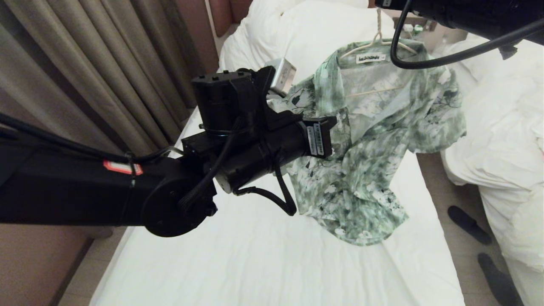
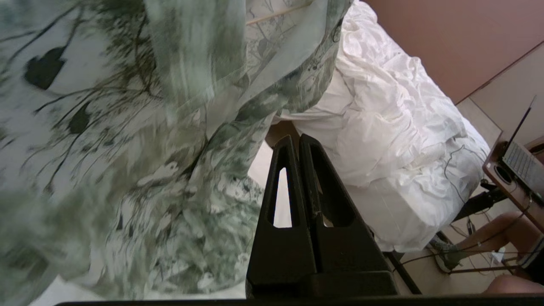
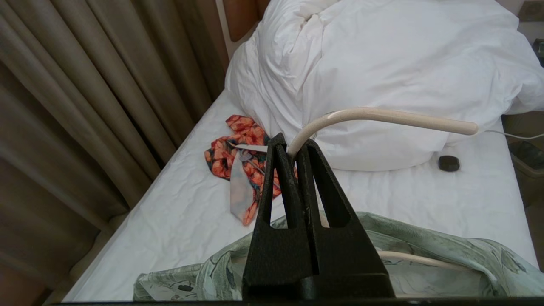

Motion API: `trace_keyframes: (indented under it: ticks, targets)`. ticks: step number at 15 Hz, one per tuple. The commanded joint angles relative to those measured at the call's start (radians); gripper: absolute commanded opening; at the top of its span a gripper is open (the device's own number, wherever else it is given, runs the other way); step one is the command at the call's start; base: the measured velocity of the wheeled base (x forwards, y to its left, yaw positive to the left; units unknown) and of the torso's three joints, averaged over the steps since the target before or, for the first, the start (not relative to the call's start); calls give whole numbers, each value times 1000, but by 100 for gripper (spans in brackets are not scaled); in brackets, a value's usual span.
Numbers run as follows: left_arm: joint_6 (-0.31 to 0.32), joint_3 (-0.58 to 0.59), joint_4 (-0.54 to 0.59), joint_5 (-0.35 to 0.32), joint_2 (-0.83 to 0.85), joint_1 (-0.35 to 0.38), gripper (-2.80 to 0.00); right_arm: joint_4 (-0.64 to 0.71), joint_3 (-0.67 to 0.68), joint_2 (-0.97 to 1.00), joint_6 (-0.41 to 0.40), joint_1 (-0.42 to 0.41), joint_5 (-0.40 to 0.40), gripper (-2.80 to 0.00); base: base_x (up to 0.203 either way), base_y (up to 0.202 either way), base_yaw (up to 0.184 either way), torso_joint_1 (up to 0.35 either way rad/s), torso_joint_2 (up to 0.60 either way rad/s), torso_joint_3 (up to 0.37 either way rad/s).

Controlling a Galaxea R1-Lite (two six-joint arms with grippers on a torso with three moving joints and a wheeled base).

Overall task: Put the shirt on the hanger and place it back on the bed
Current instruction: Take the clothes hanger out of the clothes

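The bed (image 1: 263,255) with its white sheet fills the middle of the scene. Above it the shirt (image 1: 365,140) hangs on the hanger (image 1: 376,40), its hem brushing the sheet. The right gripper (image 3: 293,153), far right, is clamped on the hanger's hook. The left gripper (image 2: 296,142), pressed together and empty, sits in front of the shirt's left half.

one shirt (image 1: 374,140), one hanger (image 1: 376,44), two beds (image 1: 255,255)

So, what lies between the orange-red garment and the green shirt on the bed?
Only bare white sheet of the bed lies between the orange-red garment and the shirt, as the right wrist view shows.
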Motion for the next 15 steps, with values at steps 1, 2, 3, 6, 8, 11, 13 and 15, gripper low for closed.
trace_keyframes:
  ticks: [1,2,3,6,8,11,13,15]
  targets:
    - [1,-62,-1,3,53,-1,-280,0,0,-5,0,1,-1,-280,0,0,0,0,0,0]
    - [1,-85,33,10,60,0,-280,1,0,-5,0,1,-1,-280,0,0,0,0,0,0]
    - [1,-95,72,25,64,1,-280,4,0,-14,2,1,-1,-280,0,0,0,0,0,0]
    - [2,-95,71,29,61,23,0,7,0,-20,0,-2,-1,-280,0,0,0,0,0,0]
    - [-2,-41,59,27,47,33,0,9,6,-28,0,-2,-1,-280,0,0,0,0,0,0]
    - [8,-79,-44,20,79,50,0,10,9,-32,0,1,-1,-280,0,0,0,0,0,0]
    - [21,-104,-45,18,91,63,0,32,10,-49,0,5,-1,-280,0,0,0,0,0,0]
    - [24,-142,-45,15,102,67,0,45,11,-54,9,4,-1,-280,0,0,0,0,0,0]
